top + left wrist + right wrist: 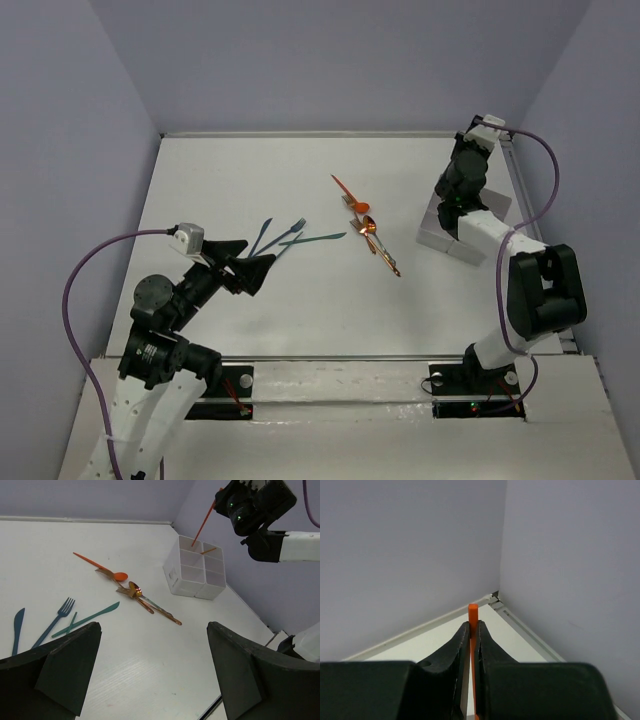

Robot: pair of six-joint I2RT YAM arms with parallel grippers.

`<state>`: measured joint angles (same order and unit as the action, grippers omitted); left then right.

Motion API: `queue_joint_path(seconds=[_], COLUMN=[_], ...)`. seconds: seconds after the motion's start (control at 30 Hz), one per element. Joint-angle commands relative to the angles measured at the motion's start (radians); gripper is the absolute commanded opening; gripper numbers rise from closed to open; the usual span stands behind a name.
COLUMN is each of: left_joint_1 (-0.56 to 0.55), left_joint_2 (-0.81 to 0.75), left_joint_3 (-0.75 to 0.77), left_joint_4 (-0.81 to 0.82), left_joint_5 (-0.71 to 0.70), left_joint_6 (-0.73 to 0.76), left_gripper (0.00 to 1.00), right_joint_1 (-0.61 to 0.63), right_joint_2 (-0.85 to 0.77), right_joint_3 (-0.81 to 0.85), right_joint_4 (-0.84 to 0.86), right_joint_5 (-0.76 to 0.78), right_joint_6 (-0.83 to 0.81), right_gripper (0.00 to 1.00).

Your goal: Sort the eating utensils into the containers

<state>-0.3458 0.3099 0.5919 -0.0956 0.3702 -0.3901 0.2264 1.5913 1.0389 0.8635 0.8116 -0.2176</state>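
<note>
Orange plastic utensil (202,525), one item: clamped upright between the closed fingers of the right gripper (473,629), one end poking just above the fingertips. The lower end appears dipped into a far compartment of the white divided tray (186,577). We judge the step to be the deposit. We would keep the piece vertical, clear of the dividers, and let go only once it sits low in its cell. Left gripper (252,260): jaws spread, holding nothing, hovering near the teal fork (52,620).

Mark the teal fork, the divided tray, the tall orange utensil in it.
teal fork (50,627), left wrist view, mid-handle.
divided tray (187,582), left wrist view, near wall.
orange utensil (204,524), left wrist view, shaft.
</note>
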Motion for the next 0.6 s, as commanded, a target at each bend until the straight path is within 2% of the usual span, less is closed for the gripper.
queue_joint_path(seconds=[0.0, 0.1, 0.2, 0.23, 0.27, 0.33, 0.37, 0.4, 0.47, 0.57], left_joint_1=[-0.005, -0.005, -0.005, -0.005, -0.005, -0.005, -0.005, -0.005, -0.005, -0.005], left_joint_2=[0.003, 0.005, 0.006, 0.005, 0.006, 0.005, 0.006, 0.005, 0.005, 0.008], left_joint_3=[0.017, 0.017, 0.016, 0.016, 0.016, 0.014, 0.014, 0.016, 0.016, 0.016], left_joint_4=[0.039, 0.039, 0.04, 0.04, 0.04, 0.042, 0.042, 0.042, 0.042, 0.042], left_joint_5=[0.01, 0.01, 0.013, 0.012, 0.013, 0.013, 0.013, 0.013, 0.013, 0.015], left_joint_6=[0.011, 0.011, 0.011, 0.011, 0.011, 0.011, 0.011, 0.011, 0.011, 0.01], left_gripper=[0.99, 0.99, 0.99, 0.99, 0.99, 0.99, 0.99, 0.99, 0.99, 0.99], right_joint_1=[-0.004, -0.004, -0.004, -0.004, -0.004, -0.004, -0.004, -0.004, -0.004, 0.011], right_joint_2=[-0.019, -0.01, -0.022, -0.027, -0.033, -0.051, -0.057, -0.06, -0.071, -0.108], right_joint_3=[-0.051, -0.072, -0.089, -0.085, -0.08, -0.05, -0.033, 0.008, 0.053, 0.096], right_joint_4=[0.063, 0.06, 0.039, 0.014, -0.027, -0.088, -0.172, -0.214, -0.365, -0.504], right_joint_5=[0.009, 0.008, -0.005, -0.009, -0.014, -0.031, -0.032, -0.035, -0.049, -0.11], right_joint_6=[0.056, 0.061, 0.086, 0.096, 0.106, 0.13, 0.144, 0.174, 0.213, 0.308], right_gripper=[0.07, 0.07, 0.14, 0.17, 0.26, 0.36, 0.46, 0.51, 0.58, 0.6])
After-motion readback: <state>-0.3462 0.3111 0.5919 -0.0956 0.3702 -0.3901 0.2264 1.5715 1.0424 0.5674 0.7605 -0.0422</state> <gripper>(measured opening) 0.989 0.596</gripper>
